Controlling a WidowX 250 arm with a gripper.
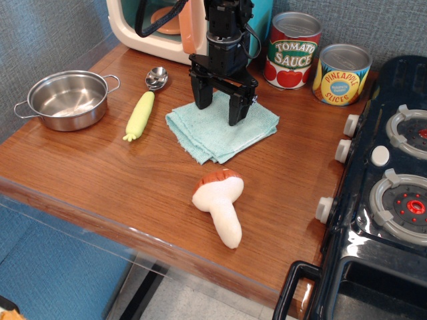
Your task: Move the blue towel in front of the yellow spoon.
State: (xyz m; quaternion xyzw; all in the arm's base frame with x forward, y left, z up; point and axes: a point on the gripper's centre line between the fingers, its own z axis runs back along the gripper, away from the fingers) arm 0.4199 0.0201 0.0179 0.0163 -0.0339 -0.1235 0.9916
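Starting at the left, a steel pot [66, 100] sits on the brown wooden table [133, 180], whose near edge drops off to a blue floor below. Just right of the pot lies the yellow spoon [144, 107], its round metal bowl pointing toward the back wall and its corn-like handle toward the front. Beside it, apart from the handle, the blue towel [220, 130] lies folded and slightly rumpled near the middle of the table. The tool [219, 112] hangs over the towel's rear half with its two dark fingers spread apart, released, one near the towel's back-left edge and one over its middle; whether the tips touch the cloth cannot be told. Behind stands a toy microwave [170, 30] against a grey-blue textured wall. A plush mushroom [220, 203] lies in front of the towel. Further right stand a tomato sauce can [293, 51] and a pineapple can [341, 75], then a black toy stove [393, 193].
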